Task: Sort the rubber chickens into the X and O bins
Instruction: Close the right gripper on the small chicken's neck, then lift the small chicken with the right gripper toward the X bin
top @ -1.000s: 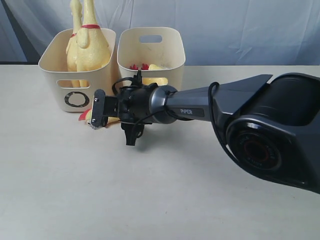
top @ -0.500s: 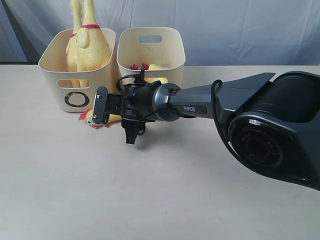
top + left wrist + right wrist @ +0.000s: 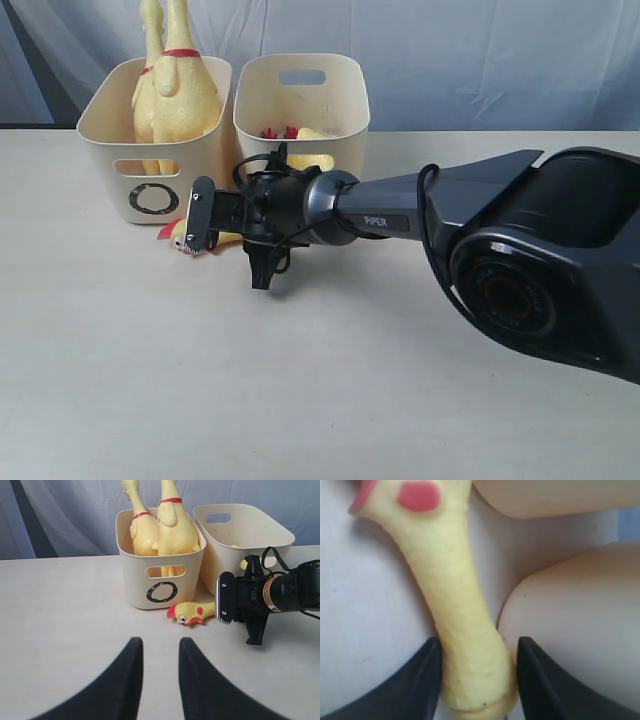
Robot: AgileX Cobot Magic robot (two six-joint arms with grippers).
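Between the fingers [image 3: 427, 680] of the right hand [image 3: 198, 218] lies the short chicken [image 3: 192, 614], flat on the desk [image 3: 150, 380]. Its yellow body runs lengthwise down the gap and its red-combed head pokes out past the fingertips. Both black fingers lie against its flanks, one on each side, so the hand is closed on the body at a fairly wide spread, with the chicken resting on the desk.

Just beyond the hand, beside the chicken's head, stands the O bin [image 3: 100, 160], its black ring facing the exterior camera. The two long chickens [image 3: 180, 95] stand upright inside it, necks rising well above the rim. Close behind the hand's wrist sits the other bin [image 3: 300, 100], just beside the O bin. No mark shows on it, and something yellow with red bits [image 3: 310, 135] lies inside.

Well apart from all of this, the left hand [image 3: 159, 642] hangs over bare desk, its two fingers parted by a narrow gap and holding nothing. Both bins and the short chicken lie ahead of its fingertips.
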